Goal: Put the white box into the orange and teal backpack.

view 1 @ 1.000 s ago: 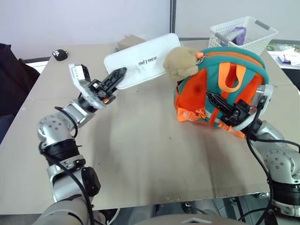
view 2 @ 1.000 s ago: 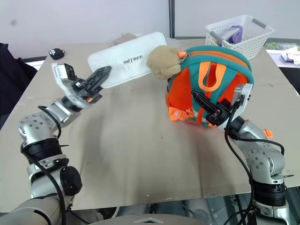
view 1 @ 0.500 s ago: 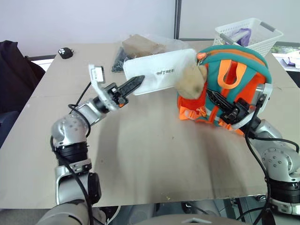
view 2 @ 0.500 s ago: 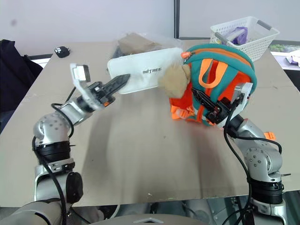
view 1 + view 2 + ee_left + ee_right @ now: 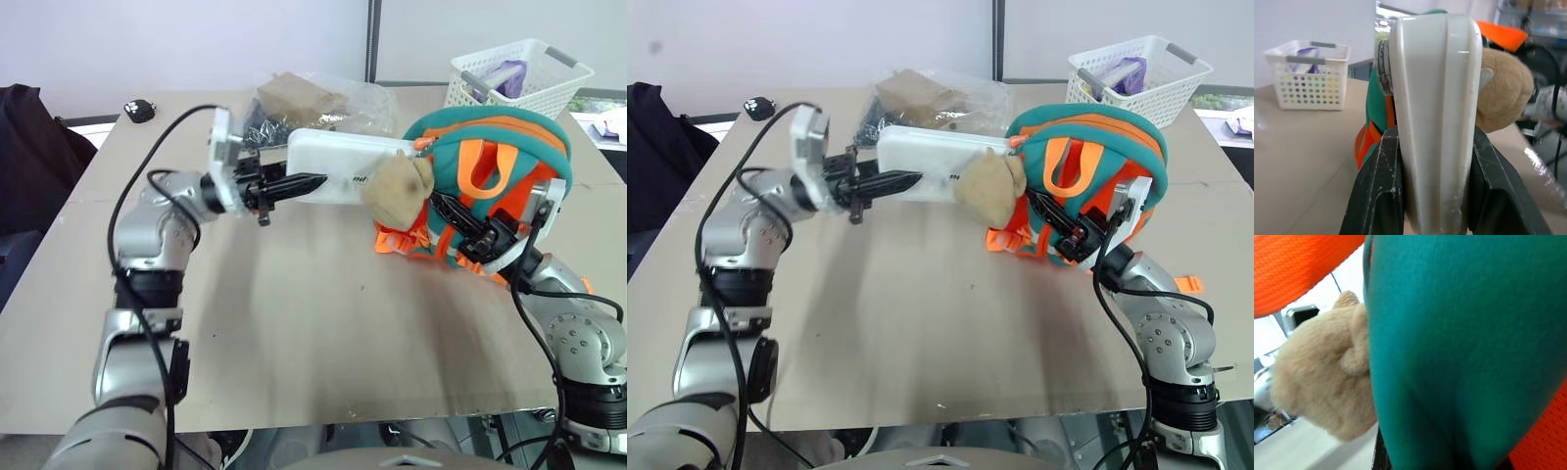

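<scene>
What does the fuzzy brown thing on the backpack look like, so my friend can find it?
Start at the orange and teal backpack on the right side of the table. On its front, on the side facing the white box, hangs a small tan plush toy. It is the only soft, furry thing there; the box beside it is smooth, hard and white.

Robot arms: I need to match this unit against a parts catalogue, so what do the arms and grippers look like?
Both arms are silver-grey metal with rounded joint housings and black segments, with black cables looping outside. The left gripper and the right gripper each have two tapered black fingers. A white camera bracket sits at each wrist.
</scene>
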Tool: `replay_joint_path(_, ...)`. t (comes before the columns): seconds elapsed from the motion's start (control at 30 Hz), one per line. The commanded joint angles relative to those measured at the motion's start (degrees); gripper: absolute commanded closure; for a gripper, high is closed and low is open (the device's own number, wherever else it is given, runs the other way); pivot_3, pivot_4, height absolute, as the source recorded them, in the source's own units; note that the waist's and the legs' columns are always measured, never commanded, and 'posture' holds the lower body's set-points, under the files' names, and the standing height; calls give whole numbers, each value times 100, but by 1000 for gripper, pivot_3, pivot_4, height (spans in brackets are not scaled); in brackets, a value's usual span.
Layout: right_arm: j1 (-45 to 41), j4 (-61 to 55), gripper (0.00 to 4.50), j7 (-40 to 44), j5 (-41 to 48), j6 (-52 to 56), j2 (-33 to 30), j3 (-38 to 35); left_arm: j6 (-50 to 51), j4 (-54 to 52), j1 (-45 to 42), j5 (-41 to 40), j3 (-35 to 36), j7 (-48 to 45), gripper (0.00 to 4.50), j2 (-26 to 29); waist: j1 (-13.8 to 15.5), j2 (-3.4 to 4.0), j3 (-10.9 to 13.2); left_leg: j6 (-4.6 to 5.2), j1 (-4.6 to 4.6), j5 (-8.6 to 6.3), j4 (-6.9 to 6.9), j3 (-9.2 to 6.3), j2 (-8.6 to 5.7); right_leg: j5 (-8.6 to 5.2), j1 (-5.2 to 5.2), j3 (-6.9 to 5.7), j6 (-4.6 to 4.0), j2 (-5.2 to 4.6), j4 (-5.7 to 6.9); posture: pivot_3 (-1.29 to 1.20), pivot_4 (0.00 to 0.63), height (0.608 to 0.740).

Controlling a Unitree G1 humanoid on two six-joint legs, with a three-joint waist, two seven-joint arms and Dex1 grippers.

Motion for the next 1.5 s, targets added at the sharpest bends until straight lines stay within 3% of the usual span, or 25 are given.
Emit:
replay_joint_path(0.03,-140,-247,4412,-26,20,-89,46,7,-739,717,-673,582,-551,-364,3576,-499,0,0,0,5,-2,-3,7,1,-1,0,1,-2,1,4,0,0,150,740)
replay_joint_path(0.2,-241,-204,4412,-35,-60,-136,149,96,-1577,2108,-1586,1465,-1007,101,3576,-1449,-71,-1,1,16,-7,-9,17,15,1,0,-2,9,3,3,-2,0,150,740)
replay_joint_path(0.27,-305,-196,4412,-60,-131,-171,241,191,-1874,2899,-2090,1670,-978,656,3576,-2064,-56,-3,2,17,-7,-10,19,24,6,0,-4,17,4,0,0,0,150,740)
replay_joint_path(0.37,-345,-205,4412,-73,-214,-187,337,258,-2380,3597,-2445,1918,-858,1086,3576,-2478,-49,-2,3,22,-15,-13,27,26,-1,4,-4,2,10,12,1,0,150,740)
replay_joint_path(0.4,-357,-208,4500,-81,-234,-190,360,273,-2495,3684,-2481,1943,-818,1044,2582,-2541,-63,-2,3,26,-15,-15,27,25,-1,4,-4,6,11,10,3,0,150,740)
replay_joint_path(0.6,-351,-203,4500,-101,-347,-271,433,312,-1966,3372,-2182,1627,-243,1149,22,-2272,-179,0,5,30,-3,-17,25,38,10,5,-8,29,13,5,9,0,150,740)
replay_joint_path(0.8,-291,-190,4500,-73,-403,-305,412,266,529,804,-934,680,186,507,22,-886,-289,5,8,29,11,-17,21,39,17,6,-13,52,13,10,26,0,150,740)
replay_joint_path(0.93,-299,-134,4500,-41,-436,-321,413,279,1489,-463,-216,287,235,351,22,-123,-217,8,8,28,10,-17,24,26,12,6,-11,46,12,6,23,0,150,740)
replay_joint_path(1.03,-322,-85,4500,-15,-456,-322,426,311,1963,-1272,212,-172,304,182,22,154,-174,8,8,28,8,-17,26,22,6,6,-9,42,13,2,19,0,150,740)
replay_joint_path(1.17,-377,3,4500,67,-483,-322,412,347,1772,-1591,329,-330,170,426,22,-249,-69,7,8,27,3,-17,31,13,3,6,-7,38,13,-6,14,0,150,740)
replay_joint_path(1.5,-366,-23,4500,82,-575,-373,434,350,698,438,-648,262,206,1441,22,-1269,-62,8,8,26,6,-16,34,21,3,8,-5,37,11,0,17,0,150,740)
